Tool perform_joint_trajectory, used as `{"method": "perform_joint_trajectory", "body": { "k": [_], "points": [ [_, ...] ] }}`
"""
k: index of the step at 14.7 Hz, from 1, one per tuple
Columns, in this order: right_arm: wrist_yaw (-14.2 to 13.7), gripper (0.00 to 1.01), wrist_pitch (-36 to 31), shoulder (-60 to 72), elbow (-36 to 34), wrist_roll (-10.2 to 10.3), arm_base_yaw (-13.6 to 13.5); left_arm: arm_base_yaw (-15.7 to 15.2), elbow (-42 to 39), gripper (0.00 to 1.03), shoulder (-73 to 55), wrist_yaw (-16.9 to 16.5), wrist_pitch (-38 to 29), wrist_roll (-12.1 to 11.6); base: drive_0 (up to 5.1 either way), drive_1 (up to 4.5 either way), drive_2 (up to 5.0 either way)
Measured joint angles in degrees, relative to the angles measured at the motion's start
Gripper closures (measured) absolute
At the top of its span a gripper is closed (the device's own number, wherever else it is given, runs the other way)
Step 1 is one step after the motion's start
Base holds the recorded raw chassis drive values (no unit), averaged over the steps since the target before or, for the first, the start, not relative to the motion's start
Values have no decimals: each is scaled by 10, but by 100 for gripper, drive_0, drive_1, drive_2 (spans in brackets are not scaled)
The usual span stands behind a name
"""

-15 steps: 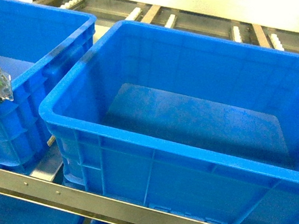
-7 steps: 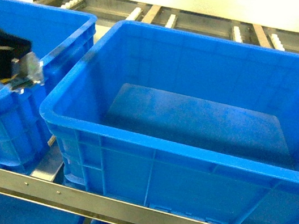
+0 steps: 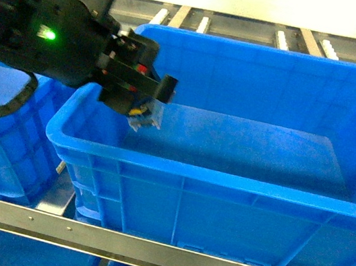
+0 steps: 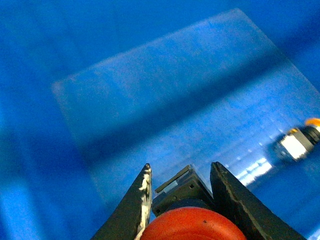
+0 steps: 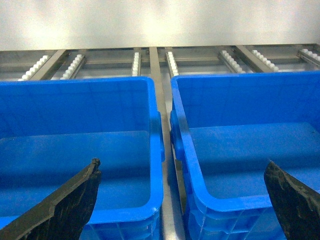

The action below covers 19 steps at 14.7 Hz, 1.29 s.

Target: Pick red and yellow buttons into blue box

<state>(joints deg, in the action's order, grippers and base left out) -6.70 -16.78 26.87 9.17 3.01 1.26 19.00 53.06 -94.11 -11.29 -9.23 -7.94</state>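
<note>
Head view has the black left gripper (image 3: 147, 104) reaching over the near-left corner of the large bright-blue plastic crate (image 3: 224, 182), above its floor, with something small and pale caught at its tip. Its own wrist camera makes that plain: the dark fingers (image 4: 140, 200) are closed on the black-and-clear body of the red-capped mushroom push-button (image 4: 192, 225). So the step in hand looks like the drop-off of the red one, and the next move calls only for the fingers to part, perhaps after dipping lower so the button does not bounce. That wrist view also shows what the head view does not: a yellow-capped push-button (image 4: 300, 142) at its right edge, blurred, seemingly in the crate. The right gripper (image 5: 182, 200) hangs wide open, holding nothing, facing two blue crates on the metal roller rack (image 5: 160, 57).
</note>
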Motion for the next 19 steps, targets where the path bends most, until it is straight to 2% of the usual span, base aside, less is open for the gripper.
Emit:
{"method": "perform_joint_trajectory", "body": {
  "k": [1, 2, 3, 4, 6, 9, 11, 12, 14, 15, 16, 17, 19],
  "points": [
    [0, 3, 0, 0, 0, 0, 0, 2, 21, 73, -19, -17, 29, 1, 0, 0, 0],
    [0, 3, 0, 0, 0, 0, 0, 6, 53, 73, -57, -13, 54, -7, 0, 0, 0],
    [-1, 3, 0, 0, 0, 0, 0, 7, 105, 73, -120, 28, 61, -59, 0, 0, 0],
    [-1, 3, 0, 0, 0, 0, 0, 10, 112, 57, -120, 31, 32, -60, 0, 0, 0],
    [-1, 3, 0, 0, 0, 0, 0, 13, 111, 37, -119, 30, -7, -48, 0, 0, 0],
    [-1, 3, 0, 0, 0, 0, 0, 16, 74, 3, -96, 37, -91, 3, 0, 0, 0],
    [-1, 3, 0, 0, 0, 0, 0, 13, -4, 5, -37, 93, -203, 31, 0, 0, 0],
    [-1, 3, 0, 0, 0, 0, 0, 12, -51, 5, 5, 135, -262, 32, 0, 0, 0],
    [-1, 3, 0, 0, 0, 0, 0, 5, -135, 5, 78, 211, -326, 34, 0, 0, 0],
    [-1, 3, 0, 0, 0, 0, 0, 1, -179, 5, 116, 254, -334, 31, 0, 0, 0],
    [-1, 3, 0, 0, 0, 0, 0, -8, -215, 5, 152, 282, -317, 33, 0, 0, 0],
    [-1, 3, 0, 0, 0, 0, 0, -19, -253, 5, 197, 294, -284, 45, 0, 0, 0],
    [-1, 3, 0, 0, 0, 0, 0, -15, -297, 5, 276, 308, -241, 57, 0, 0, 0]
  ]
}}
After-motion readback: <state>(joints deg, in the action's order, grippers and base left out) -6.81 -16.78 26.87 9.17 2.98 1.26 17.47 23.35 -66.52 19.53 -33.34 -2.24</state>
